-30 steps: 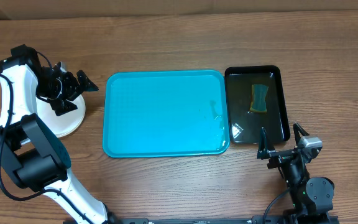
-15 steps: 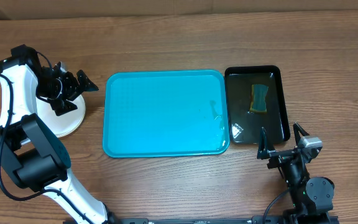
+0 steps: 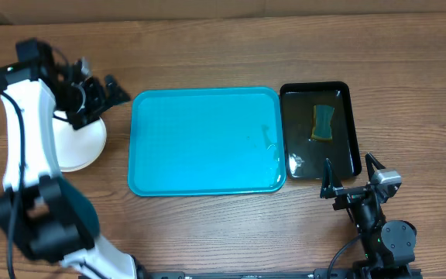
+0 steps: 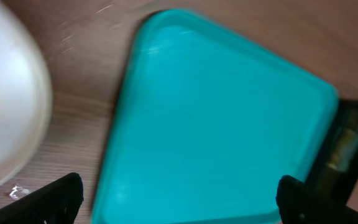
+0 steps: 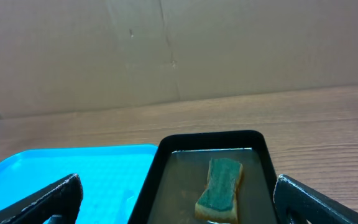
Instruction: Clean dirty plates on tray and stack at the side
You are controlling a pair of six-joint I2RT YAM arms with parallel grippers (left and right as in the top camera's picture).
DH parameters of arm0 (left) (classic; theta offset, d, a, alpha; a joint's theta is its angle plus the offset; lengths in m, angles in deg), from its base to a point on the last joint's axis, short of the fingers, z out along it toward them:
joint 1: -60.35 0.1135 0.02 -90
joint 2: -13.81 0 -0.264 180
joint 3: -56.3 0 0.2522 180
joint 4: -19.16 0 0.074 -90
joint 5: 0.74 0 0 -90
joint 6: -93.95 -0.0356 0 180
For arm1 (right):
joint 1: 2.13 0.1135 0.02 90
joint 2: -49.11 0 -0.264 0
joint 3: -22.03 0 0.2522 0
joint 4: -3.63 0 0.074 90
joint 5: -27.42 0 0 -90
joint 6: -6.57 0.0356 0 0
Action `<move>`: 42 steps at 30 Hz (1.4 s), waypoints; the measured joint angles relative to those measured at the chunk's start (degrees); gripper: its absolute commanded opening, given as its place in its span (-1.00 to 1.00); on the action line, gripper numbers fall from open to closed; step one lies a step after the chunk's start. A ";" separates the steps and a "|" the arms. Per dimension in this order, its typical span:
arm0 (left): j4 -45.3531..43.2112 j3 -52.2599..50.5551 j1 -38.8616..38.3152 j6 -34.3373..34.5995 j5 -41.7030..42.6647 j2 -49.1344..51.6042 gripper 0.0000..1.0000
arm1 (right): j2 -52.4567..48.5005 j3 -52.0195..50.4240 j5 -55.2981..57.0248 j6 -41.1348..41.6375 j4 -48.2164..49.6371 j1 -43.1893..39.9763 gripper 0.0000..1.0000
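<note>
Plates (image 3: 82, 147) sit left of tray (image 3: 200, 139), basin (image 3: 316, 85) right; left gripper (image 3: 101, 80), right gripper (image 3: 348, 167) gape.

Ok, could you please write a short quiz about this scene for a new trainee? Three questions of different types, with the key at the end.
1. True or false: the plates lie on the tray.
2. Where is the sponge? A) on the tray B) in the basin C) on the plates
3. Fill in: the left gripper and the right gripper are both ___.

Key: 1 false, the plates are beside the tray; 2 B; 3 open.
</note>
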 measured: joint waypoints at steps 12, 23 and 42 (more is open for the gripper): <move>0.09 0.02 -19.54 -0.02 0.52 -34.77 1.00 | 0.00 0.00 0.00 0.02 0.00 -0.07 1.00; 6.58 0.09 -21.20 -0.04 0.48 -52.89 1.00 | 0.00 0.00 0.00 0.00 -0.07 -0.13 1.00; -13.79 -31.19 -19.65 -0.22 -2.14 -86.97 0.99 | 0.00 0.00 0.00 0.00 -0.11 -0.15 1.00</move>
